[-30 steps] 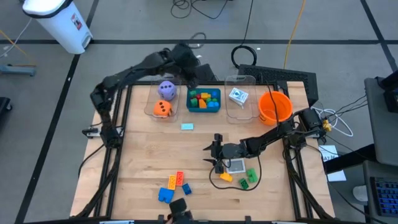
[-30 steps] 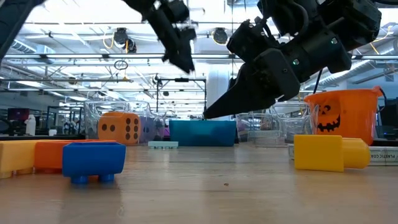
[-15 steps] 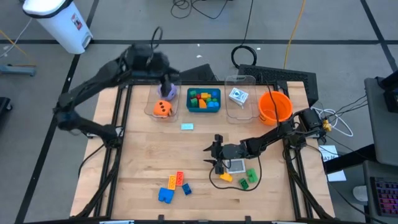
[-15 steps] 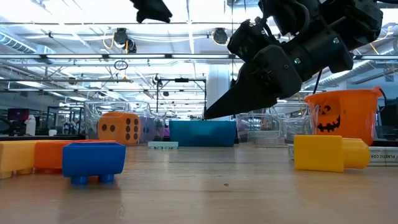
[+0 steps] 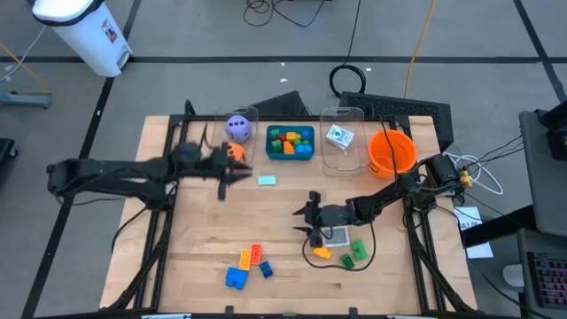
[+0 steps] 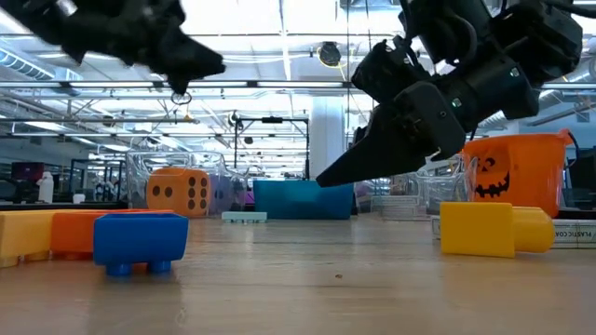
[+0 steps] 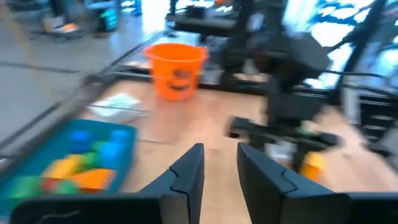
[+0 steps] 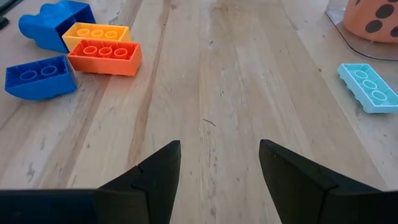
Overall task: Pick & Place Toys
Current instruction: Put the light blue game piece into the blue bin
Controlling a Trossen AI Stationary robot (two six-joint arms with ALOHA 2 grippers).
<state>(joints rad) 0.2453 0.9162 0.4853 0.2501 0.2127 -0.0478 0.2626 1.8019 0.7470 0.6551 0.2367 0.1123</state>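
Observation:
Loose bricks lie flat on the wooden table: an orange-and-yellow pair (image 5: 251, 257) and blue ones (image 5: 235, 277) near the front edge, a light blue one (image 5: 267, 180) mid-table. A yellow brick (image 5: 322, 252), green bricks (image 5: 357, 249) and a white card (image 5: 337, 236) lie by my right gripper (image 5: 299, 221), which hovers low and open (image 8: 221, 152) over bare wood. My left gripper (image 5: 241, 170) hangs above the table beside the orange die (image 5: 232, 152), pointing toward the table's right; its fingers (image 7: 221, 158) stand narrowly apart with nothing between them. A purple die (image 5: 237, 127) sits in a clear bin.
Along the far edge stand the clear bin with the dice, a teal tray (image 5: 306, 155) of bricks, a second clear bin (image 5: 339, 155) holding a white picture block, and an orange bowl (image 5: 391, 152). Open wood lies between the two grippers.
My left arm has swung away from above the far bins, toward the table's near and left edges. Its gripper has tipped from pointing steeply down to nearly level. The toys lie where they were.

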